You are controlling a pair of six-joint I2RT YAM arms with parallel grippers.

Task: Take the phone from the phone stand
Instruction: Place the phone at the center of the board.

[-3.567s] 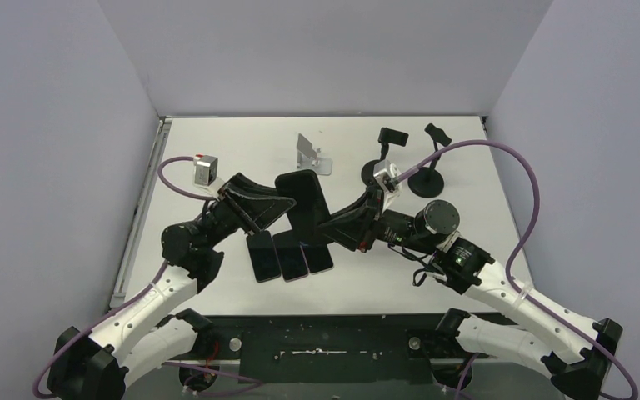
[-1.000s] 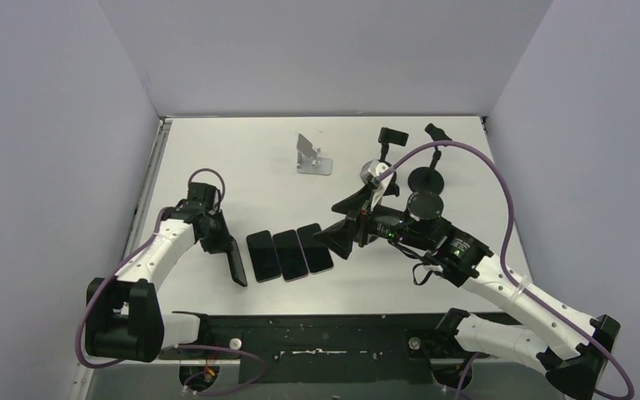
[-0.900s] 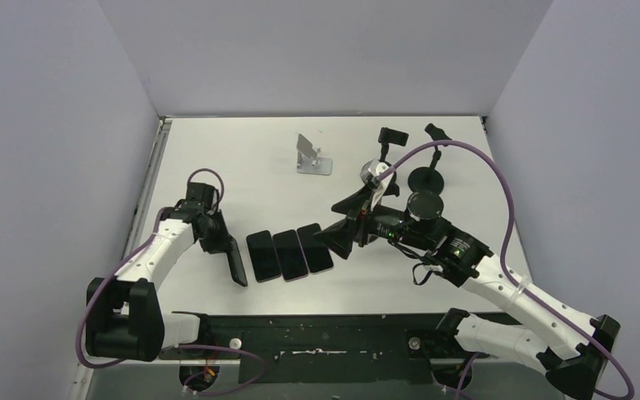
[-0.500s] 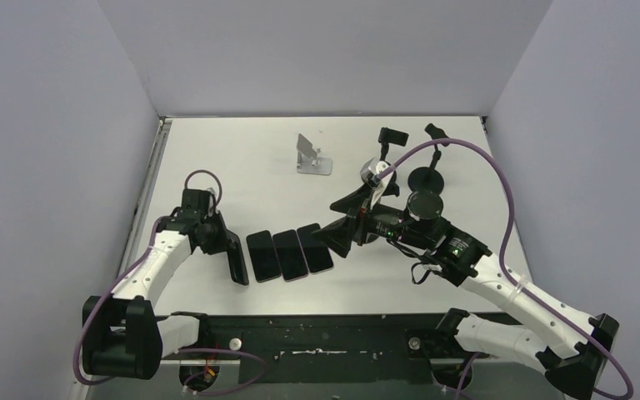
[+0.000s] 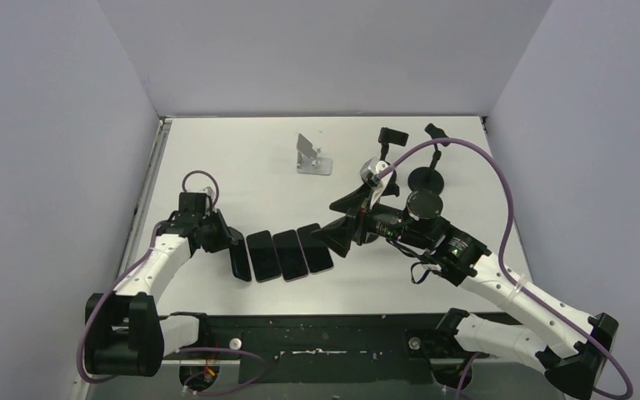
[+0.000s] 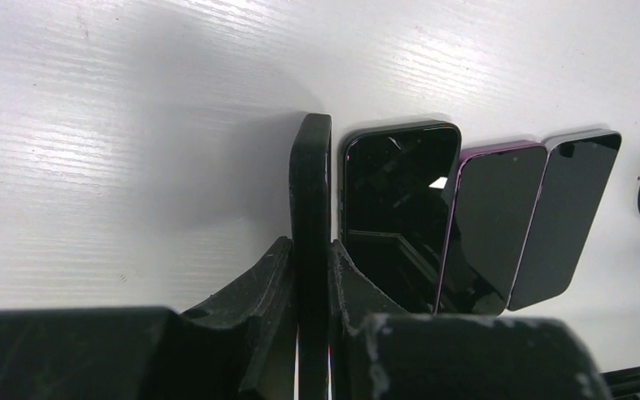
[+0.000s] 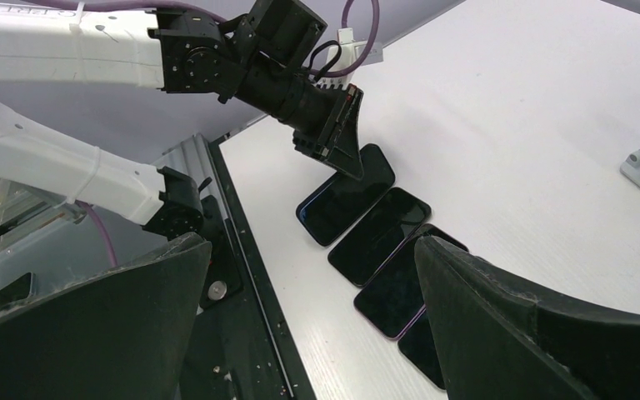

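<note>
The phone (image 6: 312,192) is black and stands on its thin edge, with my left gripper (image 6: 310,250) shut on it. It sits just left of a row of three dark phones (image 6: 396,208) lying flat on the white table. In the top view the held phone (image 5: 240,260) is right beside the leftmost flat phone (image 5: 263,255). I cannot tell whether it touches the table. The silver phone stand (image 5: 311,156) stands bare at the back centre. My right gripper (image 5: 337,236) hangs open, holding nothing, at the right end of the row.
Two black clamp stands on round bases (image 5: 383,158) (image 5: 427,167) stand at the back right, behind my right arm. The table's metal rail (image 5: 137,225) runs along the left edge. The dark front ledge (image 7: 242,275) lies below my right gripper (image 7: 312,275).
Earlier the phone hung in the air between both grippers. Over the last second my left arm has brought it lower and closer to the row, turning it flatter. The right gripper has opened and moved a little since it held the phone.
</note>
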